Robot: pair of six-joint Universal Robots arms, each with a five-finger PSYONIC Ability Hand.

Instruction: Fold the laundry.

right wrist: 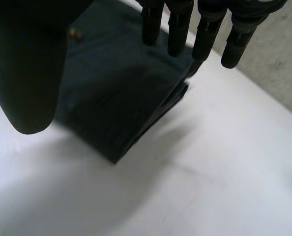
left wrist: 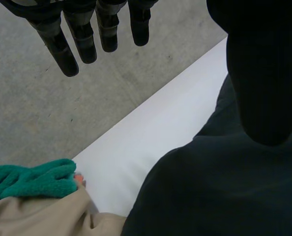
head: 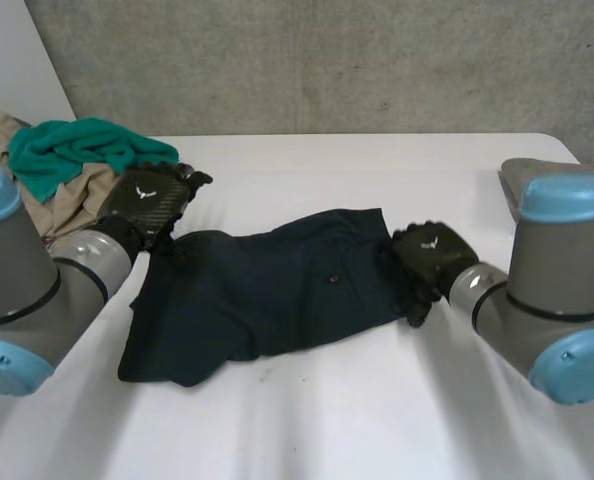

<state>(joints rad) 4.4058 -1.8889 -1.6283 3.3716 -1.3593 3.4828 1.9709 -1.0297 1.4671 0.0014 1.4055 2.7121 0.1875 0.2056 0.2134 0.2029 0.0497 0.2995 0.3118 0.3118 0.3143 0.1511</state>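
Navy cloth is your task piece: the dark garment (head: 267,290) lies about the middle of the white table (head: 377,410), stretched from left to right, with a small button (head: 333,280) showing on its top layer. Its right end looks doubled over; the right wrist view shows stacked layers along that edge.

Your left hand (head: 149,203) sits at the garment's far-left corner. Its fingers (left wrist: 87,42) are straight and slightly spread, pointing toward the far side, and they hold nothing. The navy cloth lies below the palm and thumb, but you cannot tell from these views whether the hand touches it.

Your right hand (head: 432,255) is at the garment's right end. Its fingers (right wrist: 205,34) are straight too, reaching over the folded edge with the thumb well apart from them — nothing is pinched between. Whether the fingertips rest on the cloth is not clear.

At the far left of the table, just beside your left hand, lies a heap: a green cloth (head: 72,150) on top of a beige cloth (head: 77,195). The beige cloth comes right up to the garment's far-left corner. At the far right edge, a grey thing (head: 522,172) lies partly hidden behind your right arm.
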